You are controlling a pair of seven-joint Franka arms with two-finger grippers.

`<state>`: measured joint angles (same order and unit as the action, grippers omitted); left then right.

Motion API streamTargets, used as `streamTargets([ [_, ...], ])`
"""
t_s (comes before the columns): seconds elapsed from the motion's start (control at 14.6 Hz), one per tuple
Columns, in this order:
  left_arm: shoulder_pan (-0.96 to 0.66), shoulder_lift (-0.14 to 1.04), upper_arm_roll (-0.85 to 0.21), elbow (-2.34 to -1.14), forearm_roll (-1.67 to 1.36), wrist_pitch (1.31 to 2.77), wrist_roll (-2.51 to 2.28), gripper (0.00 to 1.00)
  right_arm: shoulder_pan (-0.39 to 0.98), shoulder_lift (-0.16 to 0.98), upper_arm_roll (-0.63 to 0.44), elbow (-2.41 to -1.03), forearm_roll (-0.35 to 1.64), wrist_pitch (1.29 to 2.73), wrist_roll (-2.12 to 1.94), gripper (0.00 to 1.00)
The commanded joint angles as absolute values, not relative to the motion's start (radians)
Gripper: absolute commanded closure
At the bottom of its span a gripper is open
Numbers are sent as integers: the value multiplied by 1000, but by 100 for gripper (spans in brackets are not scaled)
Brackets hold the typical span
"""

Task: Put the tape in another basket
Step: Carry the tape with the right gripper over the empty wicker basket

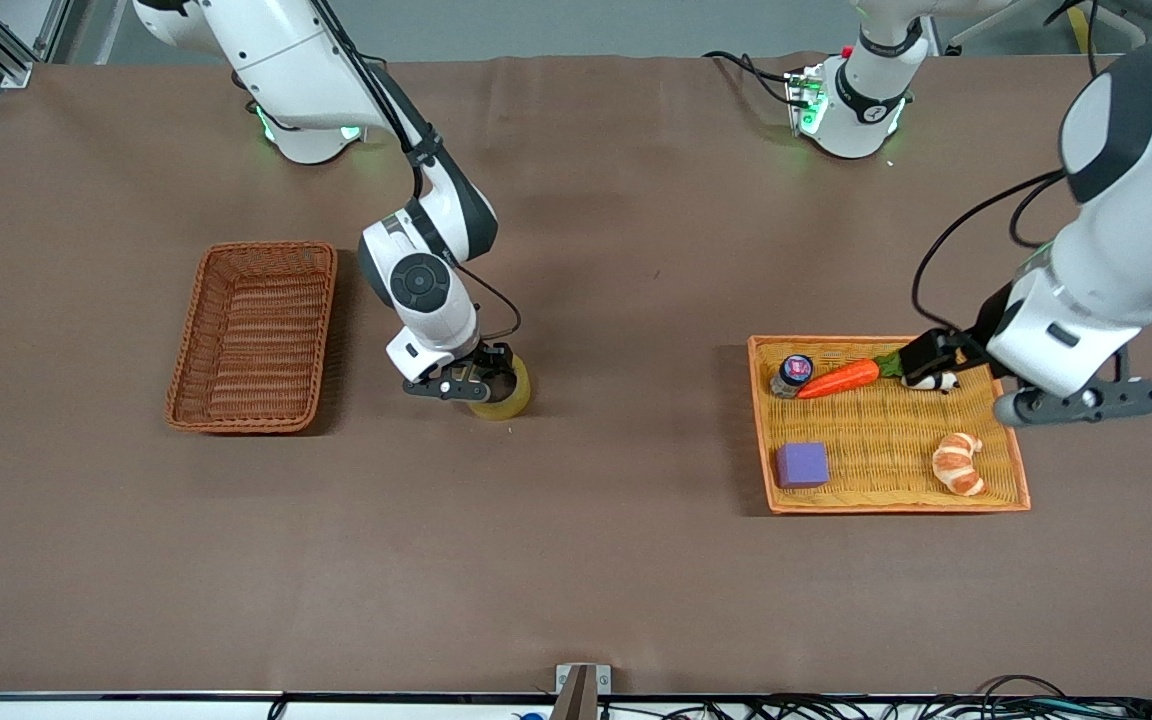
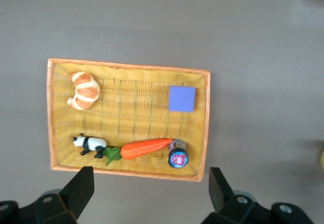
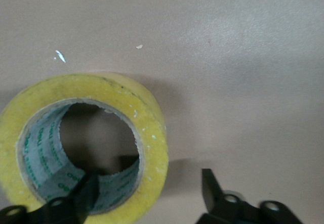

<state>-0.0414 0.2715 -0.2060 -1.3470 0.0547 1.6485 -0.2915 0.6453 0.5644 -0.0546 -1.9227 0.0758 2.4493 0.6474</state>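
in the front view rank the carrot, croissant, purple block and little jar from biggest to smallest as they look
1. carrot, longest.
2. croissant and purple block: look about alike, so no ranking between them.
3. jar, smallest.

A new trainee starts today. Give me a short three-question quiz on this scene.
1. True or false: the tape already lies in the reddish-brown wicker basket.
2. Which lies beside the toy panda in the orange-yellow tray? A) banana B) toy carrot C) spoon
3. Fill in: the left arm's jaws hang open over the ____.
Key: 1 false, it is on the table; 2 B; 3 tray.
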Motion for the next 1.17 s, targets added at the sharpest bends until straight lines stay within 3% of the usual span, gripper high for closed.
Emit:
streamTargets([
  [0.0,-6,132,-207,-1497,22,1657,-212,0,655,600,-61,-1901,91,2470,670,38],
  [0.07,-3,95,-203,-1537,12,1660,-201,0,657,604,-61,-1899,91,2474,670,50],
  [0.21,-3,35,-195,-1606,11,1667,-186,0,644,609,-64,-1890,91,2459,655,100],
  [0.62,-23,28,-155,-1614,-17,1664,-186,0,583,575,-66,-1818,91,2297,629,100],
  [0.75,-29,14,-135,-1623,-21,1667,-187,6,508,497,-66,-1816,91,2186,530,100],
  [1.1,-75,12,-67,-1618,-25,1666,-204,0,281,345,-72,-1838,71,2002,162,100],
])
